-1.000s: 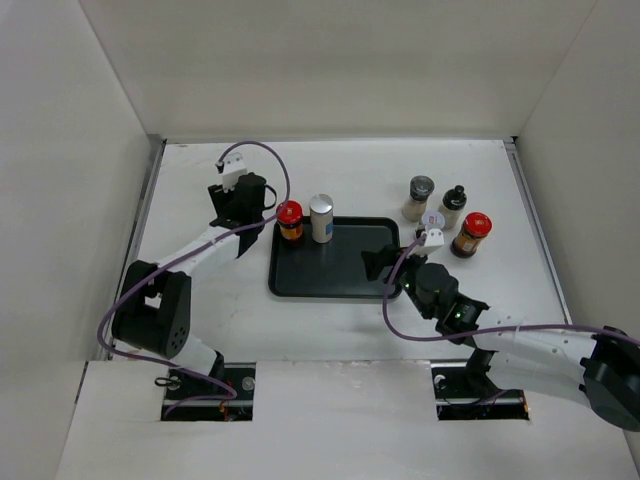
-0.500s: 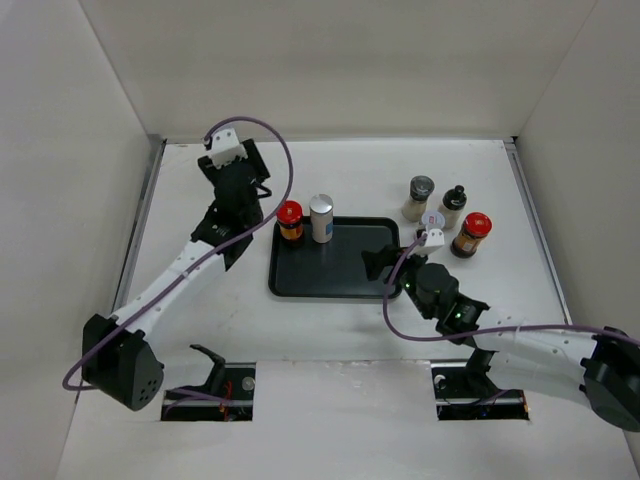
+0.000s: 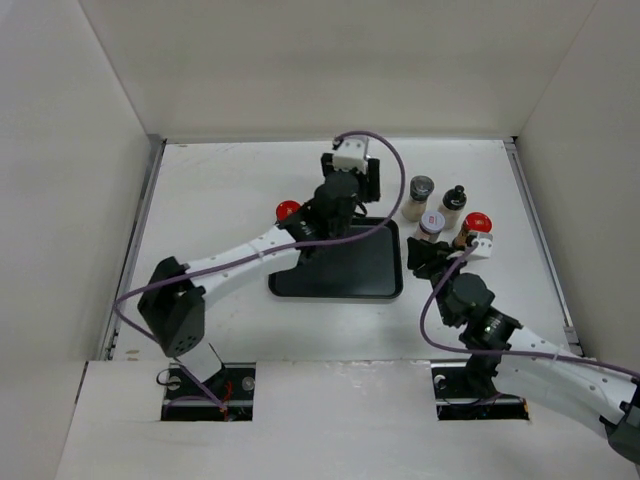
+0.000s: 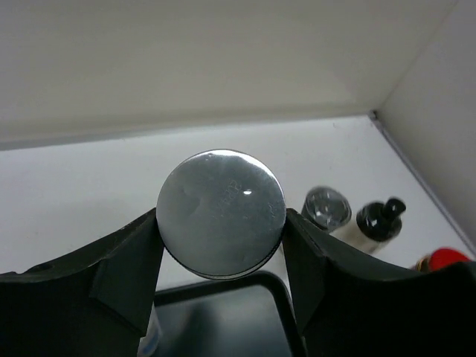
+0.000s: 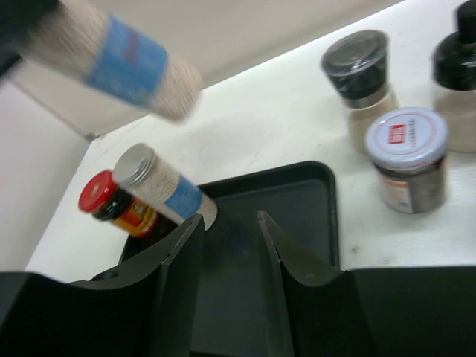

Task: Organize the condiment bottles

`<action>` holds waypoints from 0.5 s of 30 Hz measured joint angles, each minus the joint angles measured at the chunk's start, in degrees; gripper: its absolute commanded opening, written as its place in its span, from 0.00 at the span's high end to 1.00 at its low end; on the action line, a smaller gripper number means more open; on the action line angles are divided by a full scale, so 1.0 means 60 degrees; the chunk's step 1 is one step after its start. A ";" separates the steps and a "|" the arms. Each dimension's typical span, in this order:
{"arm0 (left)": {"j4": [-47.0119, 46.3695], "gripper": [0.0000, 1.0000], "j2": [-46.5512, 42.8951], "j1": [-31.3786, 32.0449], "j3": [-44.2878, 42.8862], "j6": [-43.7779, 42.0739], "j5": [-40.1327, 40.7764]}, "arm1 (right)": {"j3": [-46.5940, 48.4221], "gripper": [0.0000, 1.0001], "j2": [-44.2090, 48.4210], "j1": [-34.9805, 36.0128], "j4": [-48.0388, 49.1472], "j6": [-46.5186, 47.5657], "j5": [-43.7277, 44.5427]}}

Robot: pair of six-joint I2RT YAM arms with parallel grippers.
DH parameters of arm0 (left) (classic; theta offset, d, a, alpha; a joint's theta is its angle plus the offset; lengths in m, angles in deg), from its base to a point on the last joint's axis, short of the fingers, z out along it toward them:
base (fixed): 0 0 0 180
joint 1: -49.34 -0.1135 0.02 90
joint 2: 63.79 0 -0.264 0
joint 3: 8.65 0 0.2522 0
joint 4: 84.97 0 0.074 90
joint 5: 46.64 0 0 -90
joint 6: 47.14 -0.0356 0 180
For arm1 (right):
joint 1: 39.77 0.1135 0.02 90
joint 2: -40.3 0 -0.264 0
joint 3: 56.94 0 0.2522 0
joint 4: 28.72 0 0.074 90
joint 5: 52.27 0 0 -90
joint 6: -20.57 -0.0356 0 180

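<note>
While the left gripper (image 4: 221, 223) pinches a silver-lidded jar (image 4: 221, 208) by its sides above the tray's (image 3: 350, 270) back edge, the right gripper (image 5: 228, 217) hangs near the tray's front right, fingers spread and empty. Lowered carelessly, the carried jar may topple the second blue-banded jar (image 5: 160, 186) or the red-capped jar (image 5: 111, 204) at the tray's back left. A loose grip could drop it.

Flat black rectangular tray (image 3: 350, 272) on a white table (image 3: 200, 180)

L pincer (image 4: 221, 232) clamped, R pincer (image 5: 227, 249) parted
</note>
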 measured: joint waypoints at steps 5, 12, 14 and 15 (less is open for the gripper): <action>0.0109 0.66 0.1344 0.0372 0.0018 0.0007 -0.0073 | -0.0208 0.52 0.0452 -0.0277 -0.0364 -0.0211 0.0317; 0.0091 0.66 0.2342 0.0251 0.0237 0.0036 0.0066 | -0.0346 0.51 0.0244 -0.0390 -0.0546 -0.0393 0.0335; 0.0055 0.66 0.2419 0.0200 0.0350 0.0036 0.0124 | -0.0346 0.50 0.0157 -0.0415 -0.0543 -0.0430 0.0291; 0.0044 0.66 0.2422 0.0157 0.0419 0.0044 0.0135 | -0.0346 0.50 0.0124 -0.0430 -0.0539 -0.0437 0.0262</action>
